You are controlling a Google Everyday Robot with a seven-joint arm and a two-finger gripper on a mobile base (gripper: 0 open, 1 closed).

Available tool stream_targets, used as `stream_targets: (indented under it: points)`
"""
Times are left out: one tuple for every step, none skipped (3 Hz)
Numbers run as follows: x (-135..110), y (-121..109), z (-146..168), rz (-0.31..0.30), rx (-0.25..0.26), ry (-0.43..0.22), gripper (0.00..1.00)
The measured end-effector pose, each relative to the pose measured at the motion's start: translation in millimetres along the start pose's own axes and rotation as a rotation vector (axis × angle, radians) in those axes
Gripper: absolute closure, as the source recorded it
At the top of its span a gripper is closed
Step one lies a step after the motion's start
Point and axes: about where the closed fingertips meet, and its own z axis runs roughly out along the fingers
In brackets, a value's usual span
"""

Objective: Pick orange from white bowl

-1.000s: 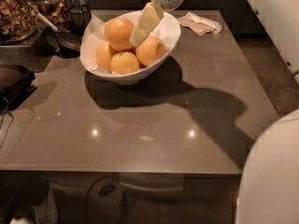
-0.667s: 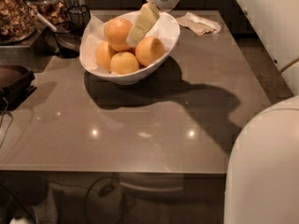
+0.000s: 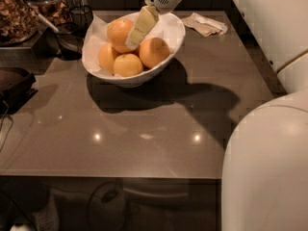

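The white bowl (image 3: 174, 36) sits on the far left-centre part of the table (image 3: 144, 129), its slanted rim higher on the far side and its paper lining (image 3: 98, 25) standing up along the left wall. That shape heaps the fruit toward the near side. The orange (image 3: 153, 52), which we take to be the deepest-coloured fruit, rests on the right of the pile against the bowl's right wall. Three paler fruits crowd it: one higher and farther (image 3: 118, 32), one at the near edge (image 3: 127, 65), and one on the left (image 3: 106, 57). The gripper (image 3: 134, 36) reaches in from the far side and slants down and to the left. Its pale tip hangs over the seam between the orange and the higher pale fruit, and in this view it covers part of that pale fruit. We judge the steep entry is meant to clear the raised rim and come at the fruit from above, since neighbours hem the orange in on its left. We cannot tell how far the jaws stand apart, and nothing appears to be gripped. The tip looks very near the fruit, but whether it touches we cannot say. The orange lies in the bowl, not yet lifted. A crumpled napkin (image 3: 207, 24) lies far right, well apart from the bowl.
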Motion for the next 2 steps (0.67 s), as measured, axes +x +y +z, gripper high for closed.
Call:
stream_targets:
  points:
    - [-8.5,7.3,6.4,-0.020,-0.015,-0.004,0.12]
    - [-19.7,17.6,11.7,-0.051,-0.030,0.002,0.11]
